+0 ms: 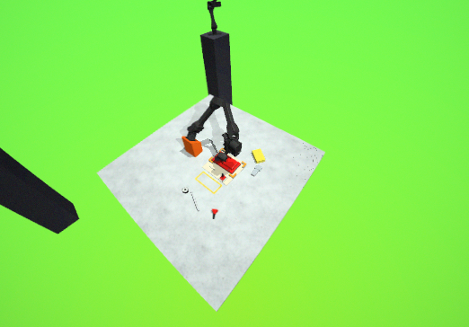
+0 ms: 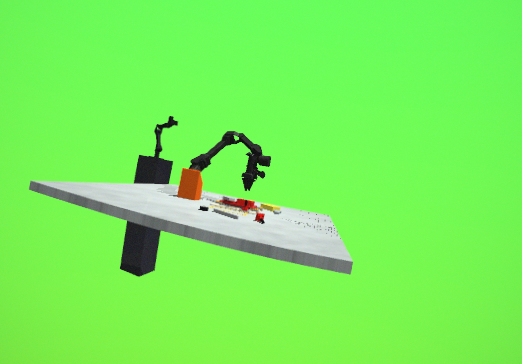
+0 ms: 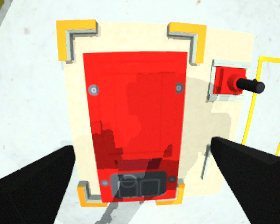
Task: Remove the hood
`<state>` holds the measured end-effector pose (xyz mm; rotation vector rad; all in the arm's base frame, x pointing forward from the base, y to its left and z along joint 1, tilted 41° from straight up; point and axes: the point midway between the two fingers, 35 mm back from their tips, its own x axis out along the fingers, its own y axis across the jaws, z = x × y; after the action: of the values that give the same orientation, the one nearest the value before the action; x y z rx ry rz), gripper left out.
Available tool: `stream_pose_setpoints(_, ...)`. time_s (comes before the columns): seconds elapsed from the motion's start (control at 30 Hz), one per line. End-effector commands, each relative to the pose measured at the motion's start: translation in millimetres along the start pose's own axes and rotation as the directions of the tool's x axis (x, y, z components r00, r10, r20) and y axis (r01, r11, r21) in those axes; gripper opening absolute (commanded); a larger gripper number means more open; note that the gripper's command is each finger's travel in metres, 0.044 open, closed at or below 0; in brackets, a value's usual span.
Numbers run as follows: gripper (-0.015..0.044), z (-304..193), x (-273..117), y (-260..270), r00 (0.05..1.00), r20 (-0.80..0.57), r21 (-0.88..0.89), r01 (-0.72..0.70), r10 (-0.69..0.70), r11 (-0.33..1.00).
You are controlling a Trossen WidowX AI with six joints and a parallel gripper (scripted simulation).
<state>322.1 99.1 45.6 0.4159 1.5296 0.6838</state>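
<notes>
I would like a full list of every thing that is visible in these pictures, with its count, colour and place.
toy car: one, red, on a cream plate near the table's middle, under the pincer
marked area: one, yellow outline, beside the car's plate
yellow block: one, beyond the car
grey piece: one, near the yellow block
small round part: one, black with a white centre, near the marked area
thin rod: one, grey, next to the round part
small red part: one, nearer the table's front
table: one, grey-white
dark pillars: two, one behind the table and one at the left
arm base: one, orange
pincer: one, black, open, above the car
</notes>
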Motion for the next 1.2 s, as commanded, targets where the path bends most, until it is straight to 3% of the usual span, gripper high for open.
stream_pose_setpoints(0.0,0.044,0.5,-0.8,-0.5,1.0,0.002,0.019,-0.01,0.01,1.0)
stream_pose_setpoints(1.17,0.044,1.7,21.8,-0.5,1.0,0.002,0.019,-0.01,0.01,1.0)
